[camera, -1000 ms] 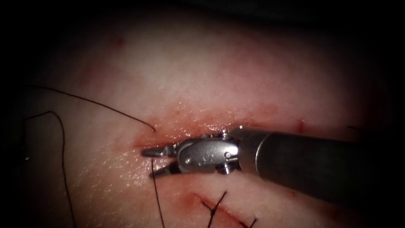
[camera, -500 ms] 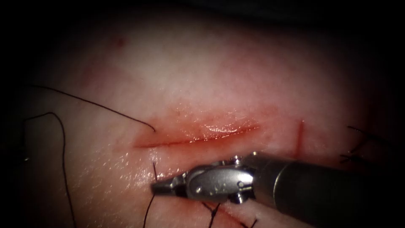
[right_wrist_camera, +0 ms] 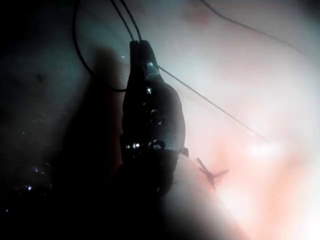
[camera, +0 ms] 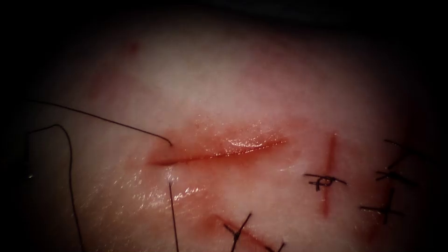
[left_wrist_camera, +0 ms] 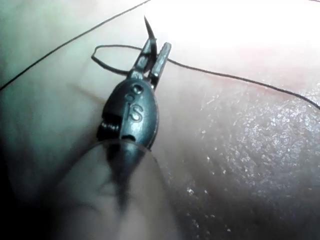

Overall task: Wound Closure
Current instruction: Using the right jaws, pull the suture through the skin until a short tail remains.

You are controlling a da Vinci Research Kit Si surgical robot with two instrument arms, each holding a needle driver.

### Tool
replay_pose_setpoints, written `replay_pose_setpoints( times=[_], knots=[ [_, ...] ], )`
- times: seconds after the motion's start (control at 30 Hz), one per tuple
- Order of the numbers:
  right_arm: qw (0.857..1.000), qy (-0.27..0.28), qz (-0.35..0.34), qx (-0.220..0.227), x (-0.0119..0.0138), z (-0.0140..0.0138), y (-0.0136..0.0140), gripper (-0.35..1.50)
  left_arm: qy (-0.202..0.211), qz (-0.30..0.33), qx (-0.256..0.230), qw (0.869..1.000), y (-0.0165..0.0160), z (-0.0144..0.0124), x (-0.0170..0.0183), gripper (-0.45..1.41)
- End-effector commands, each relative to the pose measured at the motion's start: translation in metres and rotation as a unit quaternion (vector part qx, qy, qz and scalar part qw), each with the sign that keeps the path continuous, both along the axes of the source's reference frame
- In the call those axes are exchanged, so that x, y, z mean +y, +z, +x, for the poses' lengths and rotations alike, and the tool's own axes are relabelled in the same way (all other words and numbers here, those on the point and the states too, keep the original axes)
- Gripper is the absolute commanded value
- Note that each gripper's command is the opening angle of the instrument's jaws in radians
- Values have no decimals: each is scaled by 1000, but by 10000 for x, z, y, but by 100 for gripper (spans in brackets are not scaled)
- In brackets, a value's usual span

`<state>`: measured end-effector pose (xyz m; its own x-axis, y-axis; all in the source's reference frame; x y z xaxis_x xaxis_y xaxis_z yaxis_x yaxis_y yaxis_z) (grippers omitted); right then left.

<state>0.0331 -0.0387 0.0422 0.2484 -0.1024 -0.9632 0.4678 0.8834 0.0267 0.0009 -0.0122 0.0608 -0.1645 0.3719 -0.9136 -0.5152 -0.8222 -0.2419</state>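
Dark metal left gripper point(left_wrist_camera: 156, 50) — slim ridged jaws, rounded wrist stamped with characters

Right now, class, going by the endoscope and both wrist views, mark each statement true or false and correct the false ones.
1. The left end effector grips the needle. True: a short pointed end sticks out past its jaws, not in the tissue.
2. The long cut is stitched shut. False: it lies open, with no stitch across it.
3. The short upright cut to its right carries a knotted stitch. True.
4. The right end effector holds the needle. False: its jaws are shut on thread.
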Motion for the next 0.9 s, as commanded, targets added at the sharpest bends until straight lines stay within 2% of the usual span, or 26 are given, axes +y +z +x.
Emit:
replay_pose_setpoints(
  times=[0.03,0.07,0.13,0.2,0.3,0.43,0.53,0.57,0.8,0.9],
  knots=[
    [1000,7,4,0,14,11,11,106,0,-1,-1,1000,8,-4,1,-45],
    [1000,8,7,-1,24,12,15,123,0,-1,-1,1000,8,-3,1,-45],
    [1000,17,16,5,47,14,26,140,-1,1,-2,1000,8,-2,0,-45],
    [999,26,7,24,69,16,37,148,-1,1,-2,1000,8,-2,0,-45],
    [998,49,8,48,107,14,58,148,-1,1,-2,1000,8,-2,0,-45],
    [997,73,-7,37,148,12,93,148,-1,1,-2,1000,8,-2,-1,-45],
    [996,84,-10,28,164,12,117,148,-1,0,-2,1000,8,-1,-1,-45],
    [996,89,-14,25,175,13,135,148,0,1,-1,1000,8,-1,-1,-45],
    [994,103,-22,13,201,33,188,146,0,0,-1,1000,9,-1,-2,-45],
    [994,105,-25,10,203,39,197,145,-1,2,-2,1000,9,-1,-2,-45]
  ],
)
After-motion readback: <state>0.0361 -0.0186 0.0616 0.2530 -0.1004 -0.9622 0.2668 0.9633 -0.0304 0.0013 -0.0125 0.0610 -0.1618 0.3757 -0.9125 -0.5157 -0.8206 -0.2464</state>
